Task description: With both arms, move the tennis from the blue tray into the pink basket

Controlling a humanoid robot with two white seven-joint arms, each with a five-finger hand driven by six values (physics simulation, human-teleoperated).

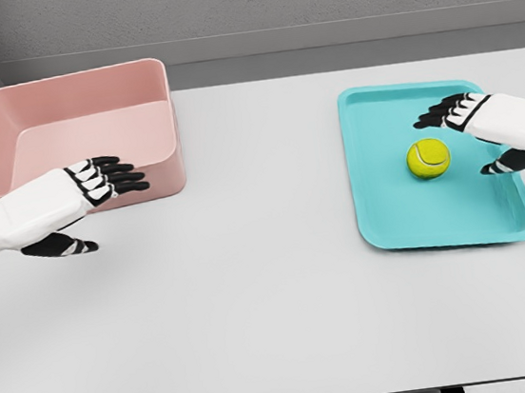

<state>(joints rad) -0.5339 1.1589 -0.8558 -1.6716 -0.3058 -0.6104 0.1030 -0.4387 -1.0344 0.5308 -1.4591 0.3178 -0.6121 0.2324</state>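
A wide, pale grey worktop (255, 293) fills most of the head view, with a grey wall behind it. On the far left of the worktop sits a pink basket (13, 117), a deep rectangular bin with rounded corners and nothing visible inside. On the right side lies a blue tray (438, 223), shallow and turquoise in colour, with a raised rim. The basket and the tray are well apart, with bare worktop between them. A yellow-green tennis ball (428, 158) rests on the tray, about at its middle.

The left robot hand (85, 194), white with black fingers, reaches in from the left edge and hangs in front of the basket's near wall; its fingers are stretched out and relaxed, the thumb below, holding nothing. The right robot hand (484, 131) comes in from the right edge and hovers over the right part of the tray, just beside the ball; its fingers are spread above the ball's far side and its thumb below to the right, released and apart from the ball
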